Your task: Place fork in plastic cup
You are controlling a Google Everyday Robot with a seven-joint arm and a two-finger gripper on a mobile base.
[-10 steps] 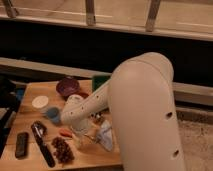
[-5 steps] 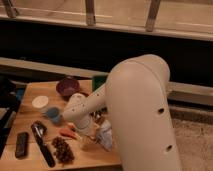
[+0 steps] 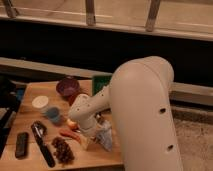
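Note:
The light-blue plastic cup [image 3: 51, 114] stands upright on the wooden table [image 3: 30, 125], left of the arm. My gripper [image 3: 86, 136] hangs at the end of the white arm [image 3: 95, 107], low over the table's middle, right of the cup and just past the red chili pepper [image 3: 69, 133]. The arm's wrist covers much of the gripper. I cannot make out the fork; it may be hidden by the gripper or the arm.
A purple bowl [image 3: 67, 86] and a green object [image 3: 100, 82] stand at the back. A white disc [image 3: 40, 101] lies beside the cup. A black-handled tool [image 3: 44, 147], a black block [image 3: 21, 145], dark grapes [image 3: 62, 150] and a crumpled bag [image 3: 105, 136] lie near the front.
The arm's wrist has shifted slightly over the middle of the table. The cup and the other things have not moved.

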